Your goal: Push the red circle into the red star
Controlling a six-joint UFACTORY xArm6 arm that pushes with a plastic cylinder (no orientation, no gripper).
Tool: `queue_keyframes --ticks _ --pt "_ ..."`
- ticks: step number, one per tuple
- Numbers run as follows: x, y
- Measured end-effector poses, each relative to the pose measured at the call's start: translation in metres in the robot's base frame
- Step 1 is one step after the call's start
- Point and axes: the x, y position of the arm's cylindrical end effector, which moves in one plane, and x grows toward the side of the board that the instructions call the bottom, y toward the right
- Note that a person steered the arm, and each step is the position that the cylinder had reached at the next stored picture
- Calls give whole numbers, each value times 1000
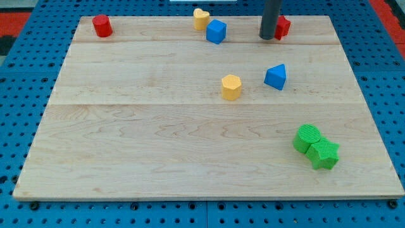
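Observation:
The red circle (102,26) stands near the board's top left corner. The red star (282,27) sits near the view's top right and is partly hidden behind my rod. My tip (267,37) rests just left of the red star, touching or nearly touching it. The tip is far to the right of the red circle.
A yellow heart (201,18) and a blue cube (216,31) sit at top centre. A yellow block (231,87) and a blue triangle-like block (276,77) lie mid-board. Two green blocks (307,137) (324,154) touch at lower right. The wooden board (158,145) lies on a blue pegboard.

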Motion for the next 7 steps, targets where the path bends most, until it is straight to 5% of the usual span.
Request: queue_keyframes --ticks 3,7 --pt "41 -51" --pt "63 -305"
